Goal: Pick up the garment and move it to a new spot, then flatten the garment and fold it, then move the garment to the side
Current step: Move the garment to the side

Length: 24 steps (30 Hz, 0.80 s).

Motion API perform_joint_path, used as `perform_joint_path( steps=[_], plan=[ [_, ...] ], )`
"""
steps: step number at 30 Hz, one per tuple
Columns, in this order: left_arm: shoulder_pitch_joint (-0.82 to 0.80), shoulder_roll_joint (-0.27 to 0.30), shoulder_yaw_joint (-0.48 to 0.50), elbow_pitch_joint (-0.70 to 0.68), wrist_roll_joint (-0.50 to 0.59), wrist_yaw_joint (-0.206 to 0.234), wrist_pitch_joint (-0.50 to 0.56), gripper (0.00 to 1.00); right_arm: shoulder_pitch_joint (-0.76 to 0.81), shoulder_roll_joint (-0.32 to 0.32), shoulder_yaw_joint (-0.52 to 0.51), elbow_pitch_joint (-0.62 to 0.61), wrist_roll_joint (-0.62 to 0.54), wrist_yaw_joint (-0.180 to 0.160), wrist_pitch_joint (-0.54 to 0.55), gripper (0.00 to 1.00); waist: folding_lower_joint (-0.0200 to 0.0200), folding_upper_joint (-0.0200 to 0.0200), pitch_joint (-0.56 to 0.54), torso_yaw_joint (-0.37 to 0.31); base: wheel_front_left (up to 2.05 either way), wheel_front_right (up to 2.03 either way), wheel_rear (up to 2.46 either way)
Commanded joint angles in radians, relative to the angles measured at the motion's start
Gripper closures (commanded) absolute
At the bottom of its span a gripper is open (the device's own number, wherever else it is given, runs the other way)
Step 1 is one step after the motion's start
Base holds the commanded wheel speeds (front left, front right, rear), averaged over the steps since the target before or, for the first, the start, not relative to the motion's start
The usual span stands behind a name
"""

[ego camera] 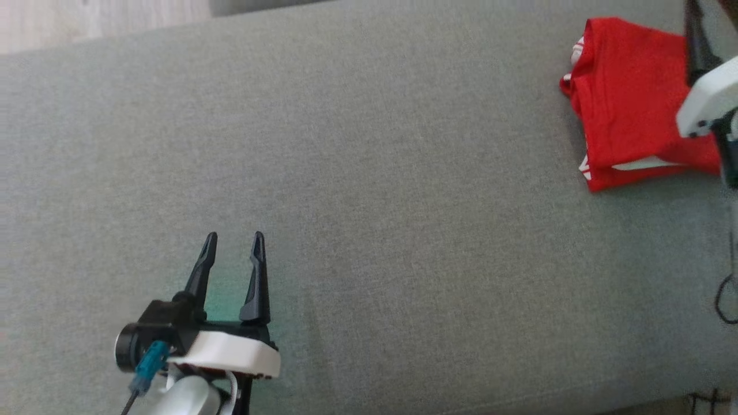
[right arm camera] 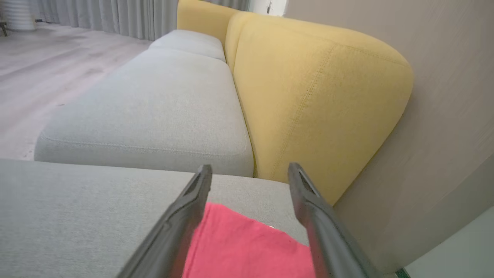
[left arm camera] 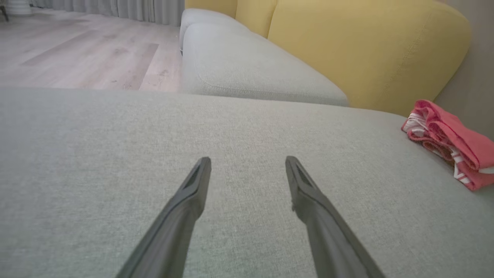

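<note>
Where the grey upholstered surface [ego camera: 369, 173] reaches the robot's right-hand end, the red garment [ego camera: 634, 104] lies folded into a compact, roughly rectangular stack, with white striped trim showing along its left and lower edges. From the left wrist view the same bundle [left arm camera: 451, 143] sits at the far right of the cushion, its layers piled one on another. The right gripper [right arm camera: 250, 170] hangs directly over it: in its own wrist view the two dark fingers stand wide apart with nothing pinched between them, and the red cloth [right arm camera: 247, 247] lies flat beneath and between them, so the gripper has hold of nothing. In the head view that arm's white wrist housing [ego camera: 706, 98] overlaps the garment's right edge. Well apart, toward the lower left of the head view, the left gripper [ego camera: 233, 237] hovers above bare grey fabric, its fingers also spread and empty, with a blue connector [ego camera: 151, 357] at its wrist. Beyond the garment rises a yellow backrest [right arm camera: 316, 96], with a second grey seat cushion [right arm camera: 154, 104] beside it, a beige wall [right arm camera: 444, 116] to the right, and pale wooden floor [left arm camera: 77, 46] and grey curtains [left arm camera: 115, 9] farther off.
</note>
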Motion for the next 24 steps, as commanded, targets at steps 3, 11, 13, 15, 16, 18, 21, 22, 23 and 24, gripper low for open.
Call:
perform_joint_path(
  steps=[3, 11, 13, 15, 16, 18, 21, 22, 23, 24],
  plan=[
    [-0.012, 0.017, 0.056, -0.019, -0.006, 0.011, -0.018, 0.0, 0.042, 0.03, 0.037, -0.07, 0.006, 0.007, -0.037, 0.0, 0.0, 0.0, -0.078, 0.029, 0.0, 0.0, 0.0],
    [0.073, 0.011, 0.115, 0.014, -0.033, 0.044, -0.034, 0.0, 0.263, 0.15, 0.028, -0.16, 0.007, 0.007, -0.105, 0.0, 0.0, 0.0, -0.232, 0.107, 0.0, 0.0, 0.0],
    [0.098, 0.015, 0.123, 0.016, -0.036, 0.044, -0.037, 0.0, 0.333, 0.19, 0.016, -0.19, 0.007, 0.007, -0.121, 0.0, 0.0, 0.0, -0.256, 0.127, 0.0, 0.0, 0.0],
    [0.108, 0.016, 0.127, 0.016, -0.037, 0.045, -0.037, 0.0, 0.367, 0.208, 0.009, -0.208, 0.006, 0.007, -0.128, 0.0, 0.0, 0.0, -0.264, 0.137, 0.0, 0.0, 0.0],
    [0.117, 0.018, 0.13, 0.016, -0.037, 0.045, -0.038, 0.0, 0.401, 0.224, 0.003, -0.228, 0.004, 0.007, -0.138, 0.0, 0.0, 0.0, -0.271, 0.146, 0.0, 0.0, 0.0],
    [0.134, 0.02, 0.134, 0.015, -0.036, 0.047, -0.039, 0.0, 0.47, 0.248, -0.004, -0.261, -0.001, 0.007, -0.153, 0.0, 0.0, 0.0, -0.283, 0.161, 0.0, 0.0, 0.0],
    [0.159, 0.021, 0.135, 0.015, -0.036, 0.042, -0.04, 0.0, 0.567, 0.267, -0.007, -0.312, -0.018, 0.007, -0.18, 0.0, 0.0, 0.0, -0.294, 0.173, 0.0, 0.0, 0.0],
    [0.166, 0.023, 0.133, 0.016, -0.035, 0.04, -0.041, 0.0, 0.598, 0.269, -0.007, -0.33, -0.023, 0.007, -0.189, 0.0, 0.0, 0.0, -0.297, 0.177, 0.0, 0.0, 0.0],
    [0.173, 0.023, 0.13, 0.018, -0.036, 0.038, -0.041, 0.0, 0.627, 0.271, -0.007, -0.345, -0.025, 0.007, -0.196, 0.0, 0.0, 0.0, -0.3, 0.18, 0.0, 0.0, 0.0],
    [0.178, 0.023, 0.127, 0.018, -0.037, 0.036, -0.04, 0.0, 0.657, 0.271, 0.002, -0.359, -0.015, 0.007, -0.2, 0.0, 0.0, 0.0, -0.303, 0.182, 0.0, 0.0, 0.0]
  ],
)
